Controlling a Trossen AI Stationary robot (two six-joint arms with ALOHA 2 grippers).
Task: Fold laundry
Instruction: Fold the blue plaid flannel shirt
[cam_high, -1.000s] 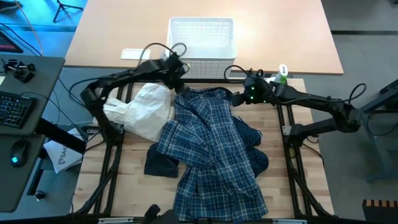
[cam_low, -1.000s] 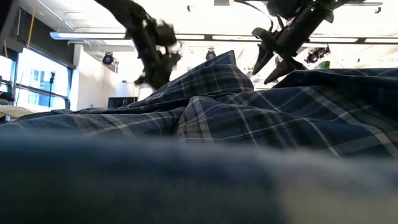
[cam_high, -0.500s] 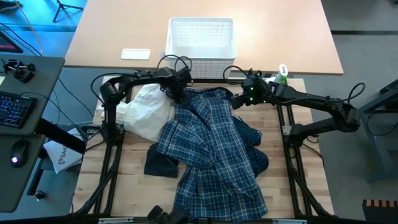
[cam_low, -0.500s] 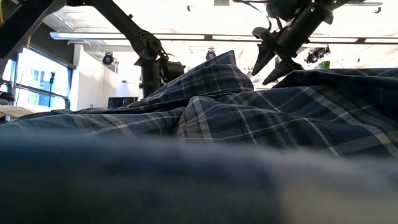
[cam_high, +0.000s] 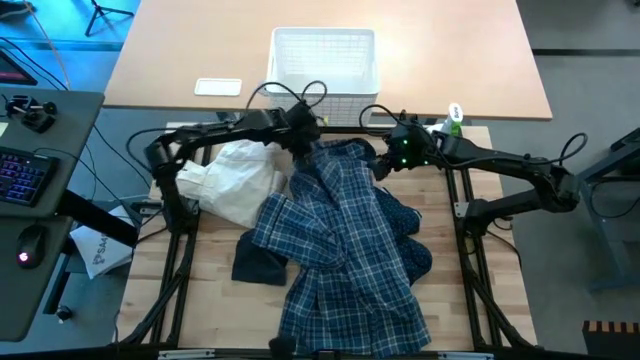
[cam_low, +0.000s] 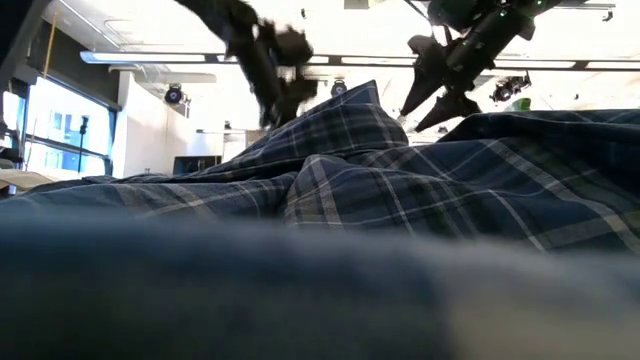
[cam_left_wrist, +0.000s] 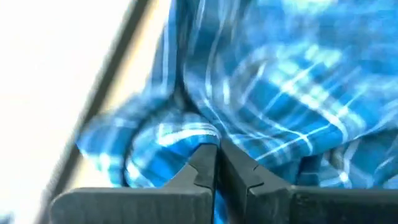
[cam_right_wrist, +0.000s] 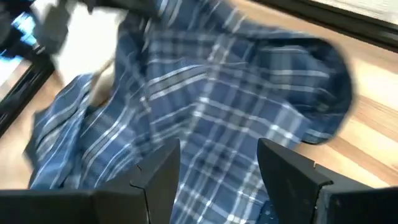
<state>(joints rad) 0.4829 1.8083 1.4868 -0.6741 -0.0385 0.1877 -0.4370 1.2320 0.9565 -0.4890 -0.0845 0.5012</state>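
The blue-and-white plaid shirt (cam_high: 345, 240) lies crumpled across the middle of the tabletop (cam_high: 215, 290) — the left hand (cam_high: 303, 143) clamped together on its far edge, the right hand (cam_high: 384, 163) poised just beside, fingers apart, near the white basket (cam_high: 323, 60).

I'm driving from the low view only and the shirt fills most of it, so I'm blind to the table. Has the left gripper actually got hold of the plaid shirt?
Observer: Yes. In the left wrist view the left gripper is shut, with a fold of the plaid shirt pinched between its fingers.
Operator: Where on the shirt is that?
Observer: From above, at the shirt's far edge, near the white basket.
Operator: And the right gripper?
Observer: The right gripper is open, above the shirt's far right part and holding nothing.
Operator: Anything else on the table?
Observer: A cream garment lies left of the shirt, and a dark piece shows at its near left edge.
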